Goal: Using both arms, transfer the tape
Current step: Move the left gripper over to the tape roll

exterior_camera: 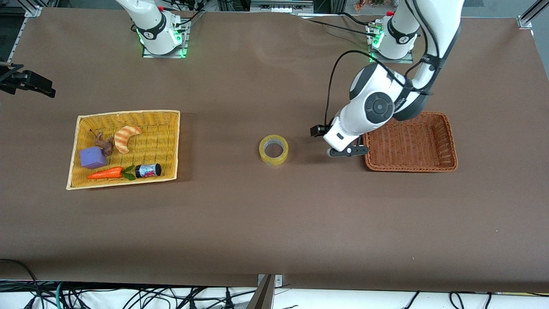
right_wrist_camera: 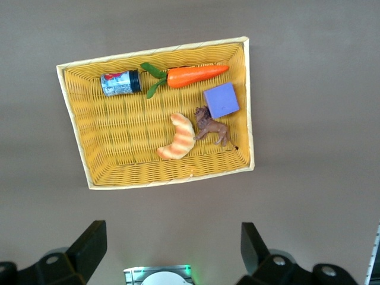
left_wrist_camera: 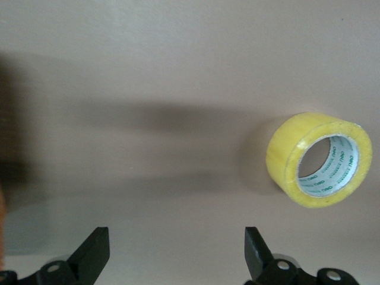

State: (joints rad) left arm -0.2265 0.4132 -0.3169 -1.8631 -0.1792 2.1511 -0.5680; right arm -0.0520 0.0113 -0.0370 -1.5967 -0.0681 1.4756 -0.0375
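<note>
Front view. Brown worktop (exterior_camera: 274, 223). Tape (exterior_camera: 273, 149): yellowish roll lying flat, hole upward, near the middle of the worktop, between the two baskets and well apart from both. Yellow basket (exterior_camera: 171, 146), toward the right arm's end: holds a striped croissant (exterior_camera: 125, 137), a purple block (exterior_camera: 92, 157), a small brown figure (exterior_camera: 104, 144), a carrot (exterior_camera: 107, 173) and a dark jar (exterior_camera: 148, 170) on its side. Brown basket (exterior_camera: 446, 146), toward the left arm's end: nothing seen inside. Left gripper (exterior_camera: 348, 151): low over the worktop between the tape and the brown basket, just beside that basket's edge, clear of the tape. Right arm: its base and lower links show at the top of the view, its gripper at the far left edge.

Left wrist view. Left gripper (left_wrist_camera: 177, 252): jaws spread wide, nothing between them, bare worktop below. Tape (left_wrist_camera: 319, 159) sits off to one side of the jaws, untouched; printed inner core visible.

Right wrist view. Right gripper (right_wrist_camera: 172, 249): jaws spread wide, grasping nothing, high over the yellow basket (right_wrist_camera: 77, 124) and its five items.
</note>
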